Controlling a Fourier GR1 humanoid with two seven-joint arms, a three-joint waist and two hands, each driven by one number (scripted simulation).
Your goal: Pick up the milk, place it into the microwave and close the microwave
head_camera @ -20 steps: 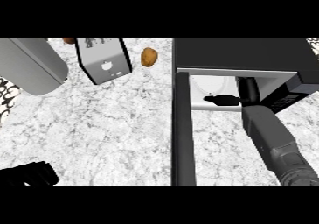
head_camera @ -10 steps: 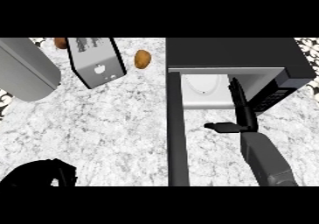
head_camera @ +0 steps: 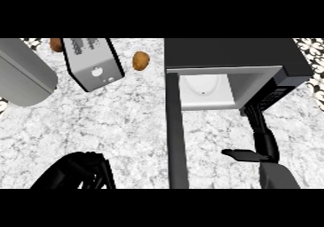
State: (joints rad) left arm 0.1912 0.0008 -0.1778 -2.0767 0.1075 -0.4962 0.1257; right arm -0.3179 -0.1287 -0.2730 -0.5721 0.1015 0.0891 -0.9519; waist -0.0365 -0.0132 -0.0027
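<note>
- Head view: no milk to be seen inside the open microwave (head_camera: 233,53), whose door (head_camera: 178,137) is swung out over the surface (head_camera: 118,124).
- Right hand (head_camera: 264,145) is just outside, fingers (head_camera: 256,119) straight, holding nothing.
- Left hand (head_camera: 76,172) is down at bottom-left, can't tell its grip.

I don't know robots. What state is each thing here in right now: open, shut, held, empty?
Microwave: open.
Door: swung right out, edge-on toward the robot.
Milk: none to be seen inside the microwave, not held.
Right hand: open, empty, just in front of the microwave.
Left hand: low at the left, nothing seen in it.
</note>
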